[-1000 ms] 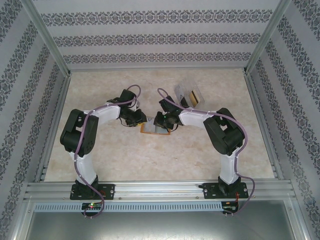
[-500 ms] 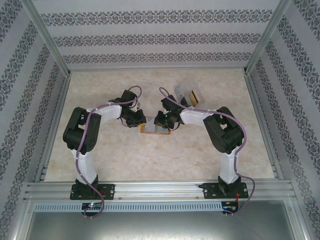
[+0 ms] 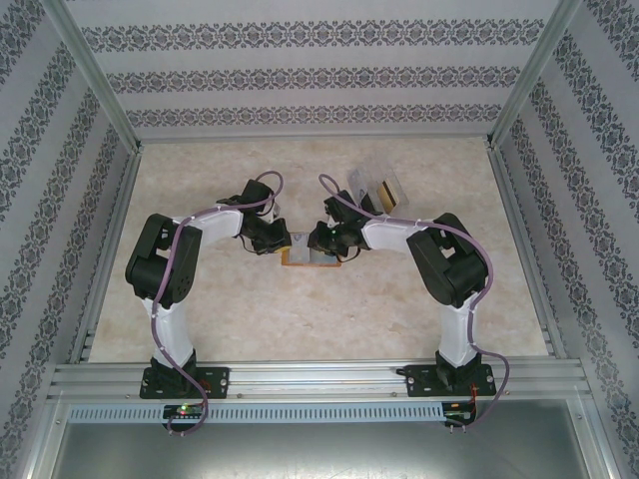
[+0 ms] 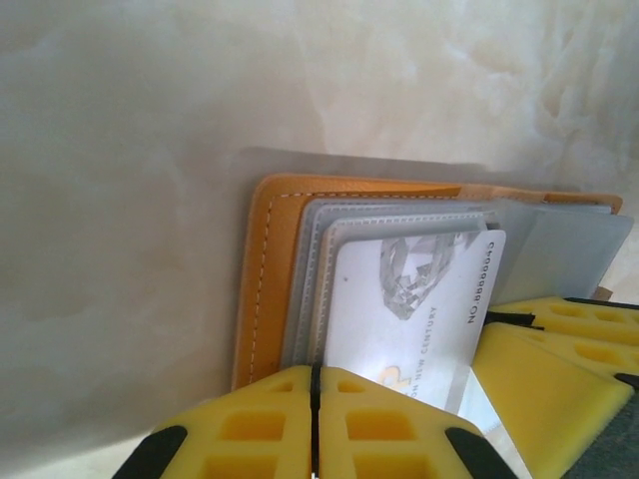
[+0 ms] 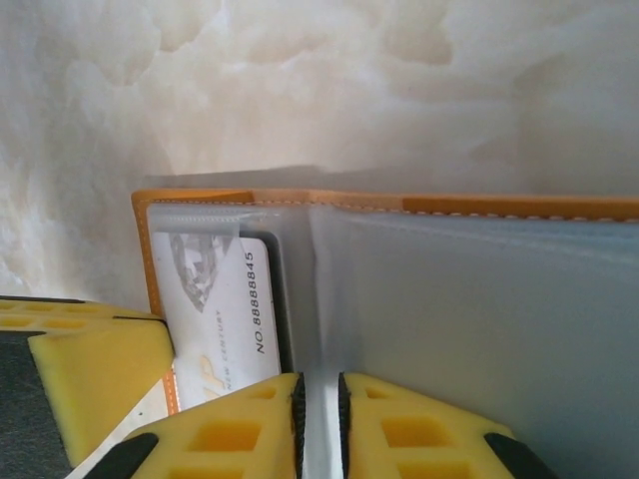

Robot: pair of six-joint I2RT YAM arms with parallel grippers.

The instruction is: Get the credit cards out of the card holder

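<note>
Plainly, the card holder [image 3: 310, 258] lies open on the marbled table [image 3: 250, 319], between both grippers. The left gripper [image 4: 315, 424] has its yellow fingers pressed together at the holder's orange-bordered end, just beside the pale credit card [image 4: 414, 299] sitting in a pocket; whether they pinch anything is hidden. The right gripper [image 5: 319, 424] is partly open, with the holder's clear middle leaf [image 5: 318, 299] between its fingers.

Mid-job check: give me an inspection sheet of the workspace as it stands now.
Surface: pale marbled table.
Job's things: card holder lies open; a credit card sits in a pocket.
Clutter: clear plastic box beyond the right gripper.
Grippers: left gripper shut at the holder's edge; right gripper part open around a pocket sheet.
Cables: purple cables along both arms, off the holder.
Surroundings: patterned walls, metal frame.
</note>
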